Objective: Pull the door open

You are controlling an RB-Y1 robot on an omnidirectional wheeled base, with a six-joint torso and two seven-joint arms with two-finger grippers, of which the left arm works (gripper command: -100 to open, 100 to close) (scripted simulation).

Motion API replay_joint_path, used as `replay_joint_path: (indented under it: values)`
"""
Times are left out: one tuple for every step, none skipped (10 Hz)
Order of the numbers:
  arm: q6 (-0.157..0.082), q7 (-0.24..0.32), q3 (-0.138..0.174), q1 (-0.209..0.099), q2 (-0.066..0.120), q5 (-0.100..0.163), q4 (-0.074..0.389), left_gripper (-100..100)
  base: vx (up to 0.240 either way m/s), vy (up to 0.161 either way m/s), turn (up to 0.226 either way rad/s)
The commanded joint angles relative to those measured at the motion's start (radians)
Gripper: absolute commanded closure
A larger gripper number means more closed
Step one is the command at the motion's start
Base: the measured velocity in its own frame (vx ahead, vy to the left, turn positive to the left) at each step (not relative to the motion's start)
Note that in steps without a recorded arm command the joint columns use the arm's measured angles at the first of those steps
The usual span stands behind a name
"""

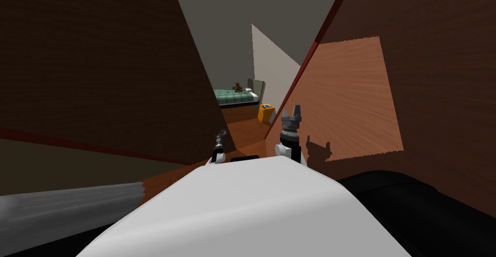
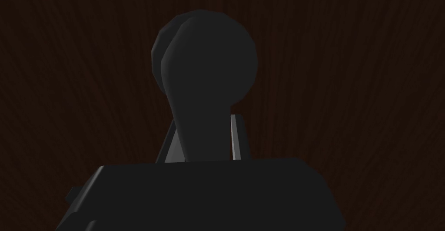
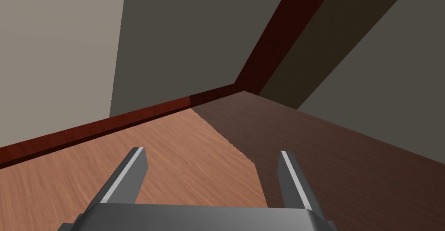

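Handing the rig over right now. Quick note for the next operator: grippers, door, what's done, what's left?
Left gripper: shut on the dark door handle, with its fingers pressing the handle's sides, close against the dark brown door.
Right gripper: open, holding nothing, pointing along the upright wood panel on the right.
Door: in the head view a gap past its edge shows a green bed in the room beyond, so it looks partly open.
Done: handle grasped.
Left: pull the door wider, then let go.
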Motion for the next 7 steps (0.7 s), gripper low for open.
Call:
replay_joint_path:
  values:
    - [-0.001, 0.000, 0.000, 0.001, -0.001, 0.000, 0.000, 100, -0.020, 0.004, -0.009]
    - [-0.001, 0.000, 0.000, 0.001, -0.001, 0.000, 0.000, 100, -0.009, -0.001, 0.002]
    - [-0.001, 0.000, 0.000, 0.001, -0.001, 0.000, 0.000, 100, 0.000, 0.000, 0.000]
    - [0.001, 0.002, -0.003, 0.002, 0.005, 0.001, 0.002, 100, -0.114, 0.029, -0.032]
    - [0.000, 0.004, -0.003, 0.002, 0.009, 0.002, 0.001, 100, -0.185, 0.045, -0.058]
    - [-0.002, 0.006, -0.005, 0.003, 0.014, 0.003, 0.001, 100, -0.217, 0.030, -0.046]
    - [-0.003, 0.008, -0.006, 0.003, 0.019, 0.004, 0.000, 100, -0.208, 0.022, -0.046]
